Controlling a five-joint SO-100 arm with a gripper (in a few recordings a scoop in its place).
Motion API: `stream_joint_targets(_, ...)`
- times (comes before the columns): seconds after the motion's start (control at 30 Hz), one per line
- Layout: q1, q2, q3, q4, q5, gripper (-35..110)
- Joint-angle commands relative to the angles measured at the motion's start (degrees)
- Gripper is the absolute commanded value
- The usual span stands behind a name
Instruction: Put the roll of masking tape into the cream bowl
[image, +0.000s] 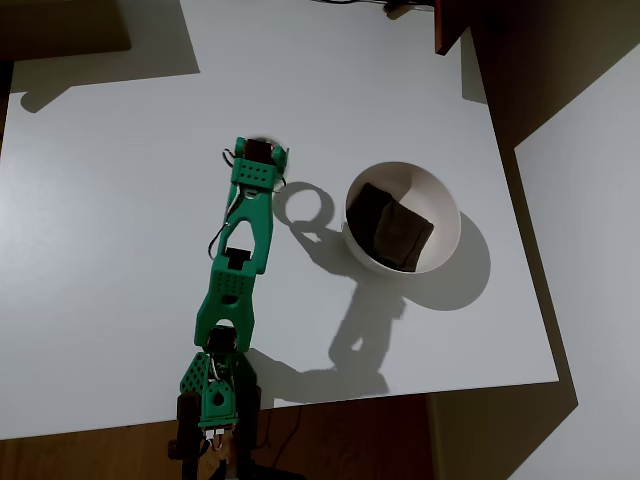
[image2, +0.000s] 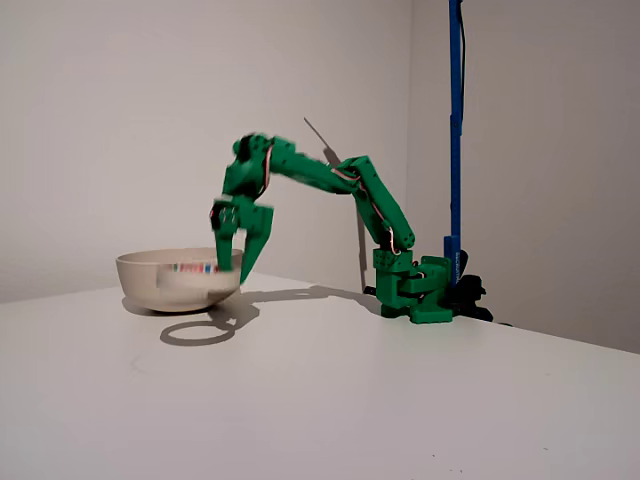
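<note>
The roll of masking tape is being held clear of the table by the claw, whose fingers are being kept closed on the ring's edge, as far as the motion blur in the fixed view allows. The ring is being carried roughly flat, and its round shadow is being cast on the white surface below. In the overhead view the cream bowl is lying near the claw, to its right and slightly lower in the picture, so a sideways swing is judged to be needed. A dark folded cloth is being kept inside the bowl. Plain pale walls and a blue pole are standing behind.
</note>
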Motion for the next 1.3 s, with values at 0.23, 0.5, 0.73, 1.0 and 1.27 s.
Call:
stream_joint_targets(0.23,-0.9,37.9,-2.4,6.3,2.5,-8)
stream_joint_targets(0.5,11.6,45.1,-2.4,5.1,0.5,-8)
stream_joint_targets(0.73,26.5,42.1,-2.4,-0.5,-1.1,-8)
stream_joint_targets(1.0,39.8,31.5,-2.4,-10.2,-3.8,-8)
stream_joint_targets(1.27,43.8,19.3,-2.4,-18.5,-6.5,-8)
